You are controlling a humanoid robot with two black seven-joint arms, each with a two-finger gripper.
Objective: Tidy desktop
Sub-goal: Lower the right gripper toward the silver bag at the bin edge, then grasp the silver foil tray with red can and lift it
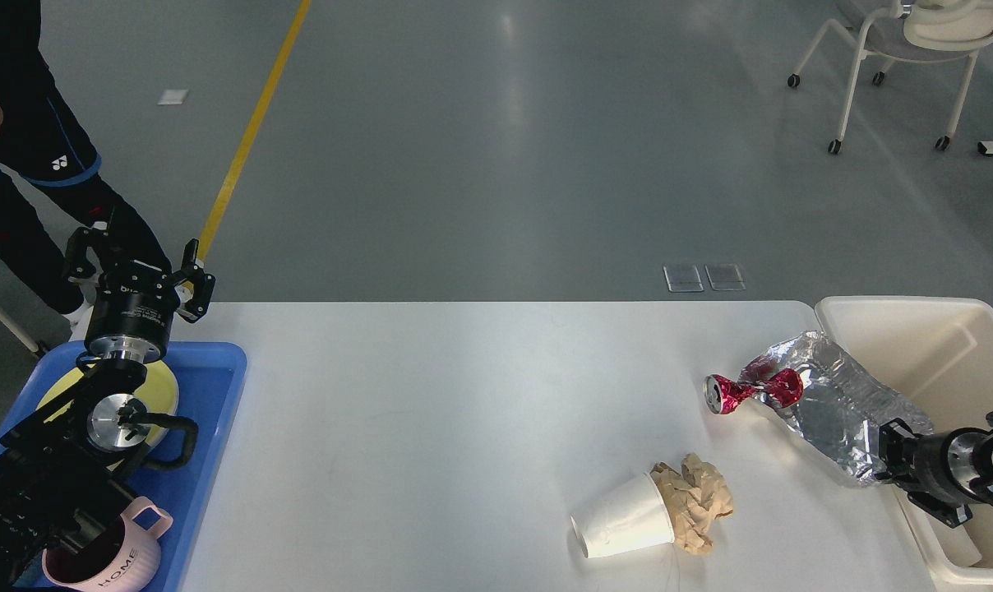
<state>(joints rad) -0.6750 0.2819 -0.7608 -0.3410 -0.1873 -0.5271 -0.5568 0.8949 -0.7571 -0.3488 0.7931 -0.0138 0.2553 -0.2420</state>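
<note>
Nearest the camera, a pink mug (106,555) marked HOME stands at the near end of the blue tray (217,411), on the left edge of the desktop (464,411). A yellow plate (161,386) lies in the same tray, partly hidden by the left arm. Left gripper (139,263) is raised above the tray's far end, fingers spread wide, holding nothing.

On the desktop's right half, a white paper cup (624,520) lies on its side, touching a crumpled brown paper wad (698,497). Farther back, a crushed red can (751,391) lies against a sheet of crumpled silver foil (842,403). The foil overlaps the rim of the beige bin (899,321) at the desktop's right edge.

Right gripper (891,452) sits at the foil's near corner, over the bin's rim. Its fingers are dark and seen small; they grip the foil.
</note>
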